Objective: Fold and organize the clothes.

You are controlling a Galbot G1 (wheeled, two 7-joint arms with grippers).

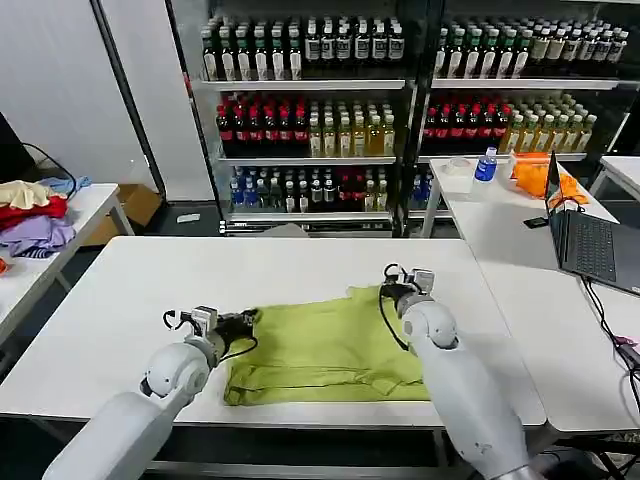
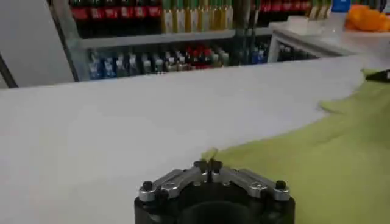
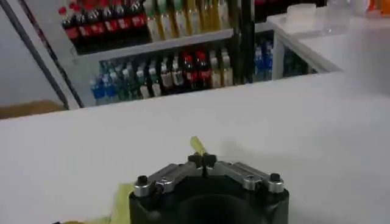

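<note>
The lime T-shirt [image 1: 325,345] lies partly folded on the white surface [image 1: 120,290]. The left hand [image 1: 250,320] pinches the shirt's left edge; the right hand [image 1: 385,291] pinches its far right corner.

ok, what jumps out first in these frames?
The lime-green soft cotton T-shirt lies spread on the white table, with a tool pinching it at each side. The left tool is shut on its left edge and the right tool is shut on its far right corner. Behind the table, glass-fronted shelves of bottled drinks span the background.
</note>
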